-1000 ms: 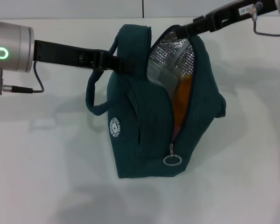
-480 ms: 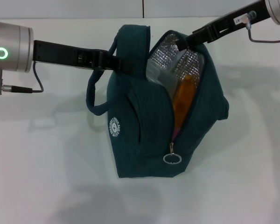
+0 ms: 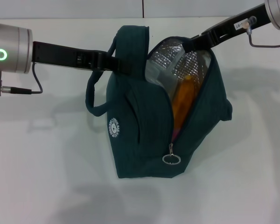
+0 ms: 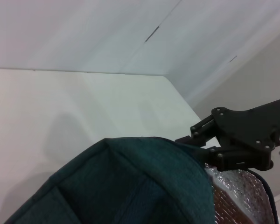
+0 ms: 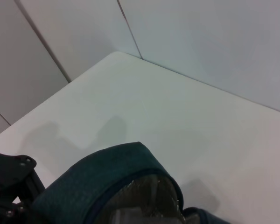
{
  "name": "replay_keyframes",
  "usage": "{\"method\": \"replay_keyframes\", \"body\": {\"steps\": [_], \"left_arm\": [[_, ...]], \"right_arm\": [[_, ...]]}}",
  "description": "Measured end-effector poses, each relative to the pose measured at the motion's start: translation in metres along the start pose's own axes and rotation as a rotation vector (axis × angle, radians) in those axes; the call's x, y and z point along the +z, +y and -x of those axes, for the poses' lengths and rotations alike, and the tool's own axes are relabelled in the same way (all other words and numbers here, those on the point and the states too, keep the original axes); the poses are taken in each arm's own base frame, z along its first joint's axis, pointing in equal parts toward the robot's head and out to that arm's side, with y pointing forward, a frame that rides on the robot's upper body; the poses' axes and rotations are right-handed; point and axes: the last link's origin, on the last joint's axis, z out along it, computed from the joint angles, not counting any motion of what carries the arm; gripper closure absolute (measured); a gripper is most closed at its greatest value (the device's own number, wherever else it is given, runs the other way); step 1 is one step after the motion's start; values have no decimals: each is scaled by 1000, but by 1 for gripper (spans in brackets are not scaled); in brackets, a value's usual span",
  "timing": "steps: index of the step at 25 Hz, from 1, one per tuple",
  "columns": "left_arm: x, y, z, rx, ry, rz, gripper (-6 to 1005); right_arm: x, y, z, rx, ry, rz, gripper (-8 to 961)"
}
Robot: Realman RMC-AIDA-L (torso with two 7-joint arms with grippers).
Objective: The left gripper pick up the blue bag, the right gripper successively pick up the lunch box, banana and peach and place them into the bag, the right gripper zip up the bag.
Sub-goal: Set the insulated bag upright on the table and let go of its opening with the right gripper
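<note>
The blue bag (image 3: 144, 121) stands on the white table (image 3: 46, 177), its top open and its silver lining (image 3: 170, 50) showing. My left gripper (image 3: 113, 63) is shut on the bag's upper left side by the carry strap (image 3: 91, 95). My right gripper (image 3: 190, 43) is closing on the far right rim of the opening; the left wrist view shows this gripper (image 4: 196, 140) at the bag's edge (image 4: 130, 186). Inside lie the grey lunch box (image 3: 161, 77) and something orange-yellow (image 3: 183, 100). I cannot tell banana from peach. The zipper's ring pull (image 3: 171, 159) hangs at the near end.
White wall panels (image 3: 84, 7) rise behind the table's back edge. A grey cable (image 3: 23, 88) hangs under the left wrist and another (image 3: 266, 44) under the right. In the right wrist view the bag's rim (image 5: 98, 177) fills the lower part.
My right gripper has moved right and slightly nearer, drawing the bag's right side with it. The opening is wider and more of the orange contents shows. The left arm has not moved.
</note>
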Motion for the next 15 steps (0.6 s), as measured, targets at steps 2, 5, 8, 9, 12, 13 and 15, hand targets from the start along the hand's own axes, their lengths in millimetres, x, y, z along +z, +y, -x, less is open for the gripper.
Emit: {"method": "replay_keyframes", "body": {"steps": [2, 5, 8, 9, 12, 13, 15], "left_arm": [[0, -1, 1, -2, 0, 3, 954], [1, -3, 2, -8, 5, 8, 954], [2, -4, 2, -8, 7, 13, 954], [2, -4, 2, -6, 9, 16, 954], [4, -2, 2, 2, 20, 35, 953], [5, 0, 2, 5, 23, 42, 953], [10, 2, 1, 11, 24, 64, 953]], "right_arm": [[0, 0, 0, -2, 1, 1, 649], [-1, 1, -1, -8, -3, -3, 783], [-7, 0, -1, -20, -24, -22, 852], [-9, 0, -2, -23, -31, -29, 856], [-19, -3, -2, -29, -60, -55, 868], [-22, -4, -2, -29, -71, -63, 872], [-30, -6, -2, -30, -97, -80, 879]]}}
